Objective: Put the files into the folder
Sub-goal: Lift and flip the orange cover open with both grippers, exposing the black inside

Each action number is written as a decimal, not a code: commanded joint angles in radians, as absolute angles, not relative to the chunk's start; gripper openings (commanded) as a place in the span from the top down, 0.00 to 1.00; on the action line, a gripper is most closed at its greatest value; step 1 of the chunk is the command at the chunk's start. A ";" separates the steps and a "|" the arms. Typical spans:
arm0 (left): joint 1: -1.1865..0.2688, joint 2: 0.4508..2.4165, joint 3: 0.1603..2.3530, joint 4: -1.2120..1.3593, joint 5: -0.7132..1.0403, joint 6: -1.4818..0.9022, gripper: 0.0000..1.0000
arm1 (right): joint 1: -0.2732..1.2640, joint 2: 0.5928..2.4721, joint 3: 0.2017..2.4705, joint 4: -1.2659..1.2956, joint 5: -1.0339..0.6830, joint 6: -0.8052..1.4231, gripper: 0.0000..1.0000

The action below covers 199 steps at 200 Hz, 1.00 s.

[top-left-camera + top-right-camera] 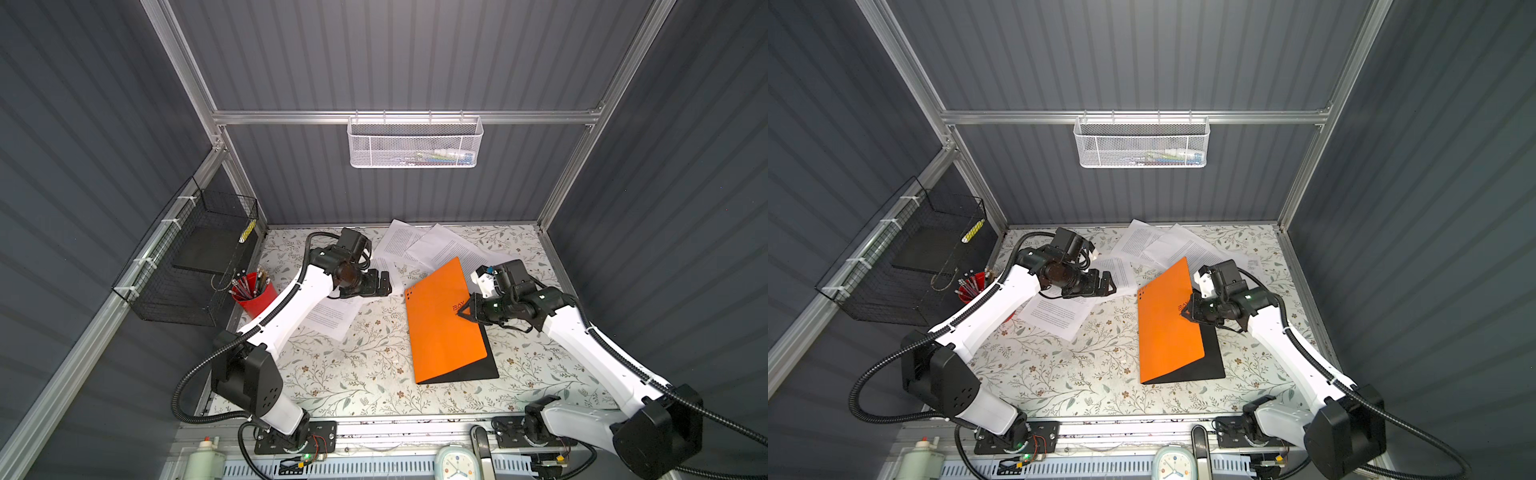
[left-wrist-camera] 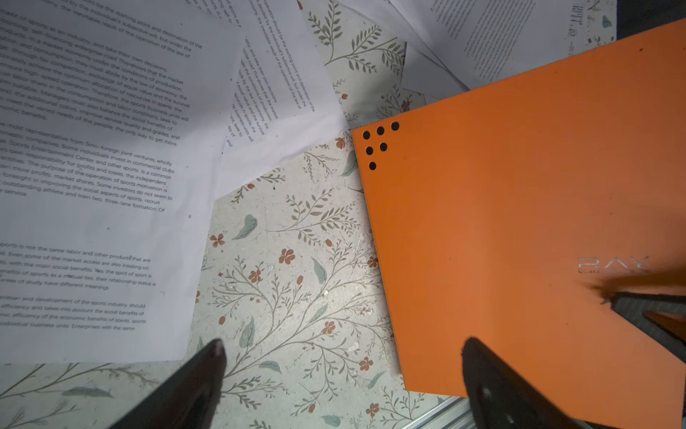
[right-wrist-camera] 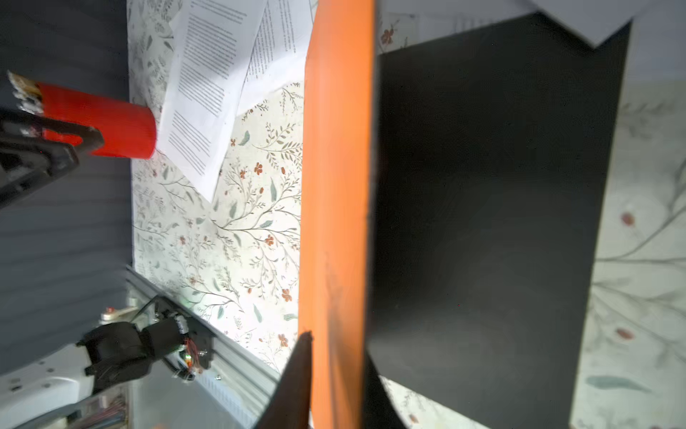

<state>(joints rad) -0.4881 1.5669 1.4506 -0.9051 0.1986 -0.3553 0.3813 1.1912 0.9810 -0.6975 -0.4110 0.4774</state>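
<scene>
folder (image 1: pixel 440 332), centre-right in a top view, orange cover tilted up, black inside showing | right gripper (image 1: pixel 464 307) pinches cover edge | left gripper (image 1: pixel 385 284) spread, empty, centre-left | files (image 1: pixel 440 245) loose, upper centre | step: opening; next likely: lay cover flat, fetch sheets

Left claw (image 1: pixel 386 284) hangs spread wide; right claw (image 1: pixel 464 306), rolled sideways, is pinched nearly closed.

"RAY" on the orange folder (image 2: pixel 519 208); English paragraphs about the sports industry on the files (image 2: pixel 96 156).
</scene>
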 commanded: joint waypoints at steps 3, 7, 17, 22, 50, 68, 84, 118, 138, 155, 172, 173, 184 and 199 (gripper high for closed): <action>-0.476 1.529 1.486 -0.961 0.171 -0.319 0.00 | 0.396 1.150 1.006 -0.685 -0.494 0.535 0.66; -0.474 1.527 1.490 -0.965 0.170 -0.317 0.00 | 0.398 1.146 1.010 -0.673 -0.508 0.546 0.65; -0.473 1.523 1.504 -0.976 0.168 -0.314 0.00 | 0.412 1.141 1.025 -0.651 -0.533 0.571 0.64; -0.472 1.519 1.510 -0.982 0.165 -0.315 0.00 | 0.425 1.142 1.035 -0.638 -0.542 0.584 0.64; -0.464 1.505 1.556 -1.004 0.169 -0.314 0.00 | 0.512 1.184 1.094 -0.570 -0.559 0.644 0.61; -0.459 1.502 1.614 -1.050 0.169 -0.316 0.00 | 0.584 1.234 1.154 -0.530 -0.529 0.664 0.61; -0.451 1.494 1.666 -1.069 0.165 -0.318 0.00 | 0.644 1.299 1.206 -0.463 -0.518 0.690 0.59; -0.381 1.469 1.796 -1.119 0.124 -0.359 0.00 | 0.794 1.571 1.377 -0.317 -0.512 0.710 0.57; -0.351 1.436 1.835 -1.115 0.102 -0.374 0.00 | 0.844 1.735 1.465 -0.270 -0.538 0.721 0.57; -0.340 1.430 1.850 -1.128 0.105 -0.375 0.00 | 0.864 1.797 1.504 -0.264 -0.538 0.704 0.56; -0.340 1.426 1.826 -1.134 0.134 -0.364 0.00 | 0.833 1.749 1.446 -0.253 -0.521 0.690 0.53; -0.340 1.425 1.823 -1.133 0.137 -0.364 0.00 | 0.831 1.744 1.440 -0.252 -0.521 0.689 0.52; -0.341 1.417 1.782 -1.122 0.168 -0.346 0.00 | 0.798 1.688 1.370 -0.249 -0.514 0.682 0.51; -0.342 1.407 1.687 -1.071 0.257 -0.326 0.00 | 0.748 1.608 1.259 -0.281 -0.506 0.657 0.51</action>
<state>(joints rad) -0.3393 1.4105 1.8088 -1.0786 0.1379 -0.3588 0.8375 1.7672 1.3853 -0.2745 -0.5220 0.6975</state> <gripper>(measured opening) 0.997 0.493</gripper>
